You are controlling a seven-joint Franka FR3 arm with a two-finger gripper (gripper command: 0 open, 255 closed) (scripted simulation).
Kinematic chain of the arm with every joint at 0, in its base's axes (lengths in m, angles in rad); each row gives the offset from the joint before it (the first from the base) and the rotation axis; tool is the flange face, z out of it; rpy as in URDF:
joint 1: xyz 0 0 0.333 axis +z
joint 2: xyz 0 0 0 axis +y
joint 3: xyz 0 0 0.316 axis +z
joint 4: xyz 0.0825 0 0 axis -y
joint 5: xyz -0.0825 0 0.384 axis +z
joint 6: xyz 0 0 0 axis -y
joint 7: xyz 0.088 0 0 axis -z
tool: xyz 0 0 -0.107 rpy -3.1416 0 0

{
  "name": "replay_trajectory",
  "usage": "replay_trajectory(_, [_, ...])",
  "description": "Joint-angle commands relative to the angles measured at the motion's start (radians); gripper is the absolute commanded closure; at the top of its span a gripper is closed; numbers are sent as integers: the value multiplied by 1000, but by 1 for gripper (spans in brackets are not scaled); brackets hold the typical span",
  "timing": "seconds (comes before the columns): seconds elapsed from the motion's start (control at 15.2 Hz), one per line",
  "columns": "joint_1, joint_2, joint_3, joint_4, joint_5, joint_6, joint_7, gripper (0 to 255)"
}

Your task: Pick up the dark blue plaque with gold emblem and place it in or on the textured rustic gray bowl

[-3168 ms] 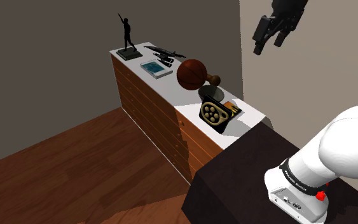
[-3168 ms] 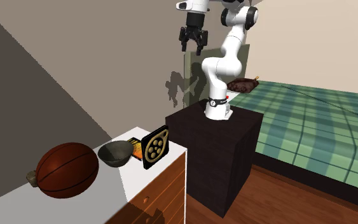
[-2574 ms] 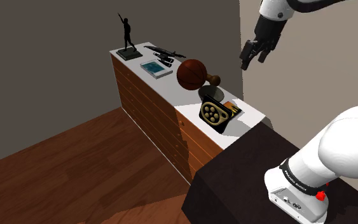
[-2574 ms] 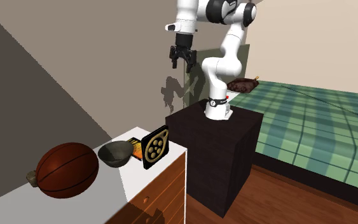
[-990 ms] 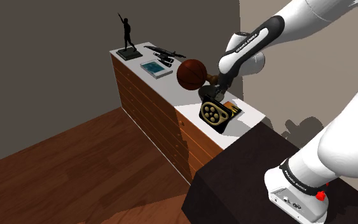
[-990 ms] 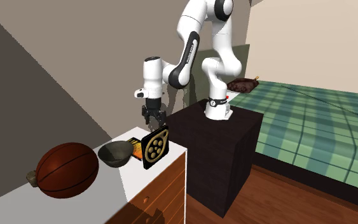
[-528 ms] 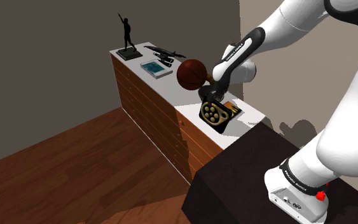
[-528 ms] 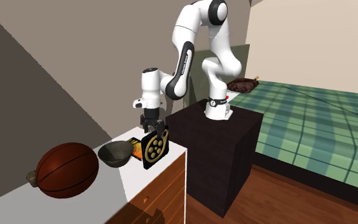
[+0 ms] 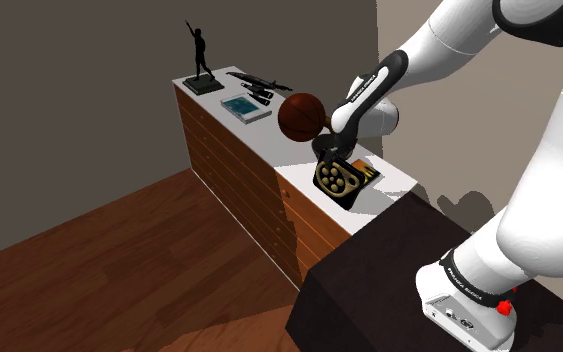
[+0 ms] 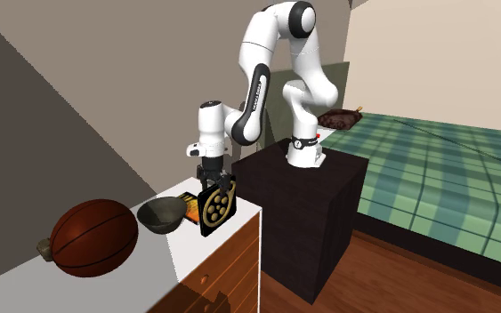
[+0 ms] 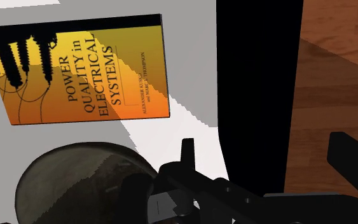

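The dark box stand [image 9: 389, 270] is sitting just off the near end of the white worktop [image 9: 394, 182], and the white arm [image 9: 439, 50] is arching from it and coming down over that end. The black pincer [image 9: 330, 160] is pointing straight down at the top edge of the dark plaque with its gold emblem [image 9: 337, 182]. The plaque is standing upright at the worktop's near end, close to the front edge and to the corner beside the stand. In the wrist view the pincer [image 11: 269, 153] is standing spread, its fingers [image 11: 349, 159] wide apart with a black band running between them. It looks like the plaque seen edge-on, and a gap is showing on either side of it.

Just past the plaque an orange book [image 11: 82, 70] is lying flat, its cover reading "Power Quality in Electrical Systems". Beside it the dark grey bowl [image 10: 161, 214] is sitting upright, apart from the plaque. Next along the worktop a brown basketball [image 9: 302, 116] is resting. Farther on, a blue-covered book [image 9: 246, 108] is lying flat, then a long black object [image 9: 259, 82]. At the far end a black statuette [image 9: 201, 62] is standing with one arm raised. Off beyond the stand in the second exterior view, a bed with a green plaid cover [image 10: 435, 160] is stretching away.
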Motion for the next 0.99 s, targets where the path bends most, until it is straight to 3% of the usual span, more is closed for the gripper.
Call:
replay_trajectory(0.0, [0, 0, 0, 0, 0, 0, 0, 0])
replay_trajectory(0.07, [0, 0, 0, 0, 0, 0, 0, 0])
replay_trajectory(0.13, [0, 0, 0, 0, 0, 0, 0, 255])
replay_trajectory(0.92, [12, -43, -16, -8, -19, -35, 15, 255])
